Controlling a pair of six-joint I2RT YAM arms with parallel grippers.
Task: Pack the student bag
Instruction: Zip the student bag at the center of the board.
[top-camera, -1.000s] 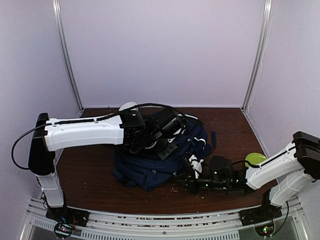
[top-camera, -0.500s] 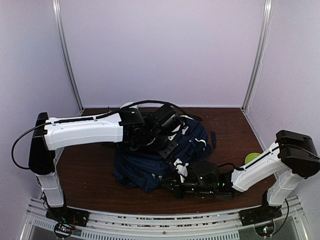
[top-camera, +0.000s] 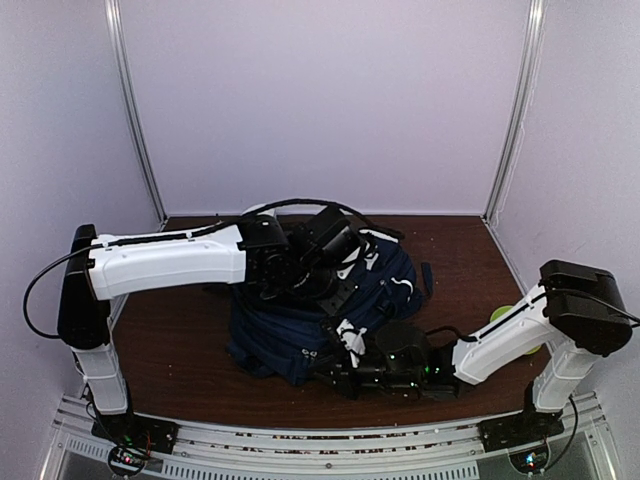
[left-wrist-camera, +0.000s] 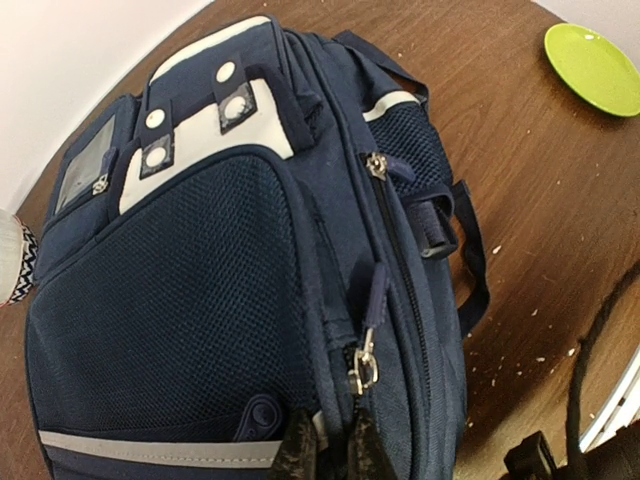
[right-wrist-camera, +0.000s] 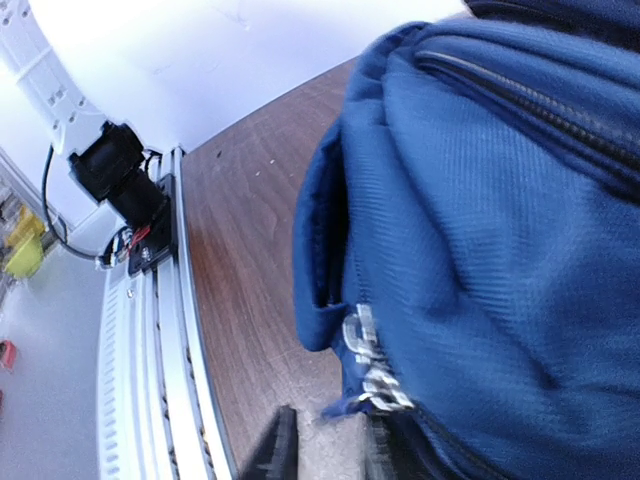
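Top cam: the big navy-blue fabric backpack (top-camera: 270, 340) with white stripes sits mid-table on the dark brown wooden tabletop (top-camera: 170, 350). The left arm (top-camera: 170, 262) bends over its top and the right arm (top-camera: 500, 340) lies low along its near side, half hiding a lime-green round plate (top-camera: 497, 316) on the right. Left wrist cam: the left gripper (left-wrist-camera: 328, 450) is pinched shut against the bag just below a small metal zip pull (left-wrist-camera: 362, 370); can't tell if it's got any fabric. Only here do you get the plate nearly whole, plus a white patterned object (left-wrist-camera: 10, 255) just beside the bag. Right wrist cam: the right gripper (right-wrist-camera: 325, 455) has its fingers slightly apart with bare table between, holding nothing, next to a silver zip tab (right-wrist-camera: 372, 385) at the bag's near corner. Every zip I can see looks closed and the inside is hidden, so I'd guess zip stage, opening or closing unclear.
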